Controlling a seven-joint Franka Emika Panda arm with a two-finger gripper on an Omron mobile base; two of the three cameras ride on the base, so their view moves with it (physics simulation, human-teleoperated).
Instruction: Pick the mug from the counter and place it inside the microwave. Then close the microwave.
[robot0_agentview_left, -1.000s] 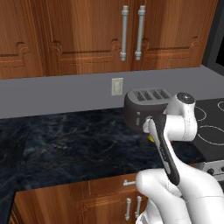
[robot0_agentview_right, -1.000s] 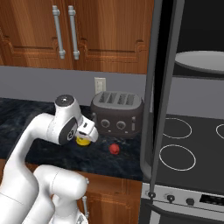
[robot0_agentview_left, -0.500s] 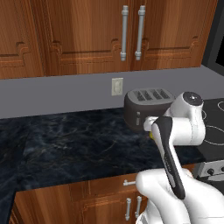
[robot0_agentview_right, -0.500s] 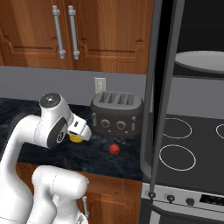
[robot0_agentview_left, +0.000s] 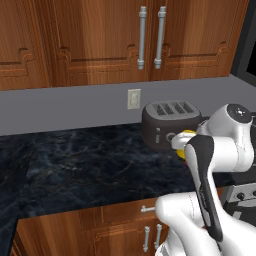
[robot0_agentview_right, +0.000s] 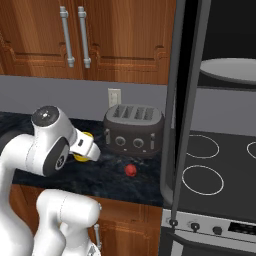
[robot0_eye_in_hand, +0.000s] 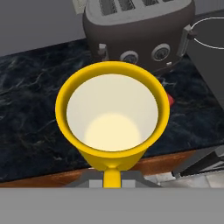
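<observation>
change: over the last second the arm has swung back toward the base and lifted; in the right base view its big joint sits further left and higher than before, and the mug (robot0_agentview_right: 83, 152) has travelled with it, away from the toaster (robot0_agentview_right: 133, 131).
meaning: judged as pick done, carry phase under way; the mug is off the counter (robot0_agentview_left: 85, 172) and not yet near the microwave (robot0_agentview_right: 220, 75).
gripper: gripper (robot0_eye_in_hand: 112, 177) pinched tight on the mug, apparently at the handle side; fingers themselves show on each side of the handle, below the mug body in the hand view.
mug position: held in the air over the counter's front part, in front of and left of the toaster in the right base view; in the left base view only a sliver of yellow (robot0_agentview_left: 186, 136) peeks out past the wrist.
mug look: bright yellow outside, pale cream inside, empty; mouth faces the hand camera, small handle (robot0_eye_in_hand: 112, 176) toward the gripper.
nearby: small red round object (robot0_agentview_right: 131, 170) lies on the counter in front of the toaster, apart from the mug.
microwave: door (robot0_agentview_right: 185, 105) stands open, edge-on to the right base view; white turntable plate (robot0_agentview_right: 227, 70) visible inside.
left to do: judged as insert mug, release, shut door.
</observation>
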